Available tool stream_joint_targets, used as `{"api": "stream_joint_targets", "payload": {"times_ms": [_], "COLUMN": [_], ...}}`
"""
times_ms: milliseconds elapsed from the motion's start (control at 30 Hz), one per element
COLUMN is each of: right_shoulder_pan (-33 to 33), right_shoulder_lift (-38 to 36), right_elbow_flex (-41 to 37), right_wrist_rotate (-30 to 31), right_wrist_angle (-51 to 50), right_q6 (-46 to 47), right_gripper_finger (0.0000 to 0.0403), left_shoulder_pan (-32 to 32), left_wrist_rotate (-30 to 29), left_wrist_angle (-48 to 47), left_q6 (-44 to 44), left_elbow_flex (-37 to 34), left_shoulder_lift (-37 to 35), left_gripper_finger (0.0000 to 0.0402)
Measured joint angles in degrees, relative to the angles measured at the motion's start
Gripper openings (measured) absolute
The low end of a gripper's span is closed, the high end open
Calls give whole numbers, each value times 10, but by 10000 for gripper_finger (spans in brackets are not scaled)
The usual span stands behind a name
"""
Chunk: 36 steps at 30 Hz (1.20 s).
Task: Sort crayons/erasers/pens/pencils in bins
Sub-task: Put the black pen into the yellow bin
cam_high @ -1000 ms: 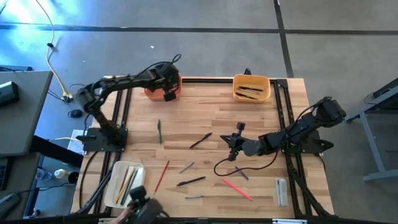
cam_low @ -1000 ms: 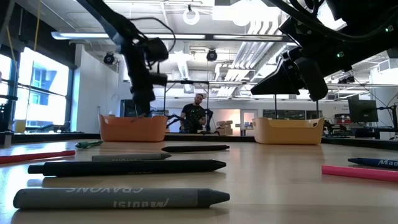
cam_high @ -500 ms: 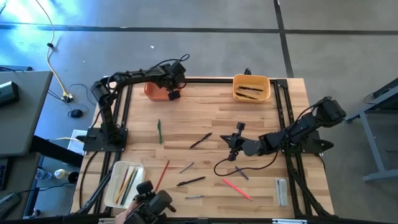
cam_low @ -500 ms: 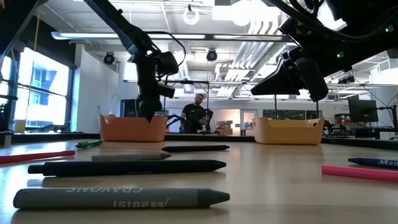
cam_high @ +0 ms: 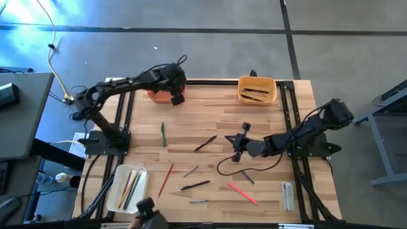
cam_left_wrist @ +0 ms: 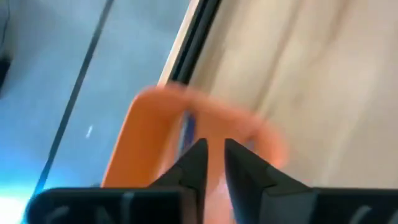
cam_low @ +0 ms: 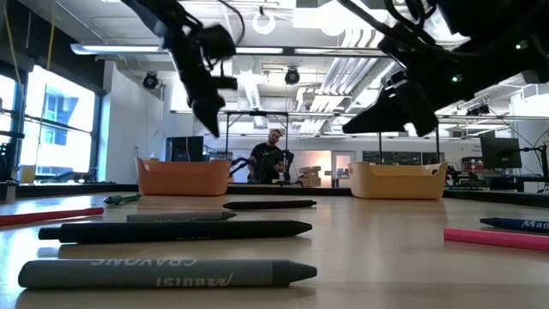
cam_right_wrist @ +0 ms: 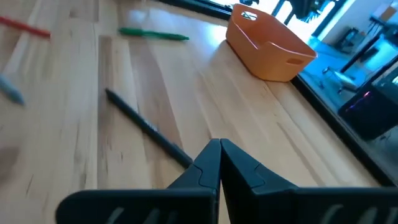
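The orange bin (cam_high: pixel 160 93) (cam_low: pixel 182 177) stands at the table's far edge, with a blue stick (cam_left_wrist: pixel 188 127) inside. My left gripper (cam_high: pixel 175 95) (cam_left_wrist: pixel 214 163) hovers above its right end, fingers a narrow gap apart and empty. My right gripper (cam_high: pixel 236 151) (cam_right_wrist: pixel 219 149) is shut, held above the table's middle, just right of a black pen (cam_high: pixel 205 144) (cam_right_wrist: pixel 149 127). Dark pens lie in the yellow-orange bin (cam_high: pixel 257 89). Coloured pencils lie in the white bin (cam_high: pixel 127 187). A green pencil (cam_high: pixel 163 133) and a red pencil (cam_high: pixel 165 179) lie flat on the table.
Loose on the near half are a second black pen (cam_high: pixel 195 185), grey crayons (cam_high: pixel 190 170) (cam_high: pixel 198 201), a pink stick (cam_high: pixel 241 193) and a clear-grey block (cam_high: pixel 287 194). A cable (cam_high: pixel 245 168) loops above the table from my right arm. A person shows at the near edge (cam_high: pixel 146 213).
My left gripper rose a little over the orange bin's right end. My right gripper edged slightly toward the table's left.
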Motion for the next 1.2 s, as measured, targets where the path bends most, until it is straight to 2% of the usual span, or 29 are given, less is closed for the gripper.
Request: {"api": "stream_joint_targets", "payload": {"times_ms": [167,367,433,500,667,833,900,1100,1200], "right_shoulder_pan": [-40,-98,-116,-131,-146,-156,-160,-165,-164], "right_shoulder_lift": [0,0,0,0,1,27,53,168,220], "right_elbow_flex": [0,1,12,37,150,251,283,390,446], "right_wrist_rotate": [-69,-222,-240,-241,-246,-322,-344,-350,-350], "right_wrist_angle": [43,96,83,37,-190,-342,-384,-501,-555], "right_q6": [25,7,8,12,-3,-32,-42,-76,-88], "right_gripper_finger": [0,0,0,0,0,0,0,2,20], "left_shoulder_pan": [-34,-60,-66,-67,-67,-67,-66,-61,-62], "left_wrist_rotate": [82,186,204,221,256,286,286,285,285], "left_wrist_angle": [173,396,462,520,665,797,803,796,795], "left_q6": [-3,-34,-41,-46,-95,-123,-126,-136,-132], "left_elbow_flex": [-115,-269,-314,-353,-432,-487,-494,-496,-496], "left_shoulder_lift": [-101,-210,-238,-263,-303,-313,-320,-341,-345], "left_gripper_finger": [5,8,8,6,1,0,0,1,0]}}
